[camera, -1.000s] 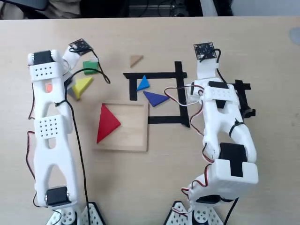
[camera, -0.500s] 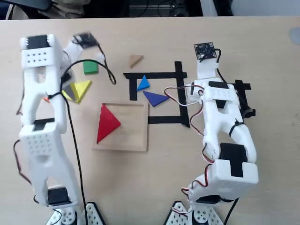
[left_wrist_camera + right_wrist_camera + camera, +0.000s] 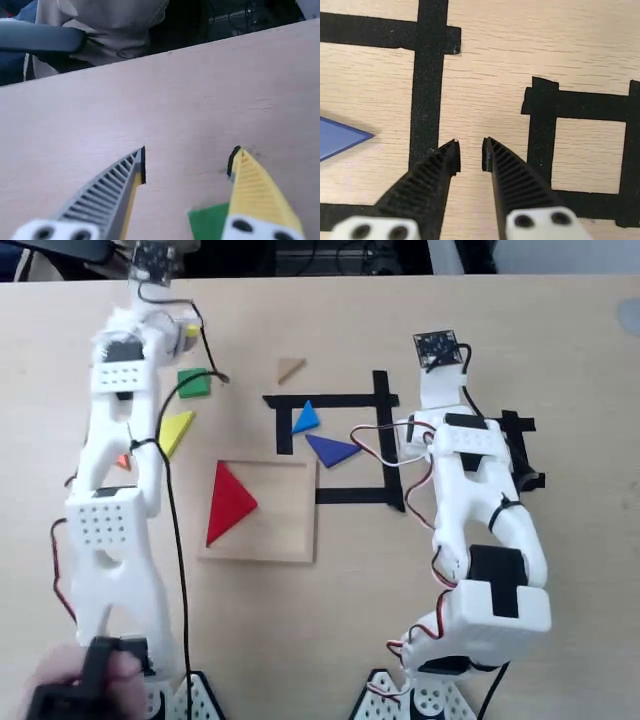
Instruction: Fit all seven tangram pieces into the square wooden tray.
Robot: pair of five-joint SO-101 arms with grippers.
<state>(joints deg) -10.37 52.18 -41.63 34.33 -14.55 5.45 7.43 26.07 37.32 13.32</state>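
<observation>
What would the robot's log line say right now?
left claw: open, empty, by green piece | right claw: slightly open, empty, over tape | tray: red triangle inside | yellow piece: outside tray

A lab or office: tape-marked desk (image 3: 560,350), chair arm (image 3: 40,40) and cables (image 3: 237,17) beyond the jaws of the left gripper (image 3: 188,161).

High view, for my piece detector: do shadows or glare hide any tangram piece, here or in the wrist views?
High view: even light, no glare; the red triangle casts little shadow on the tray. Left wrist view: the green piece is evenly lit. Right wrist view: the blue triangle is clear of shadow.
</observation>
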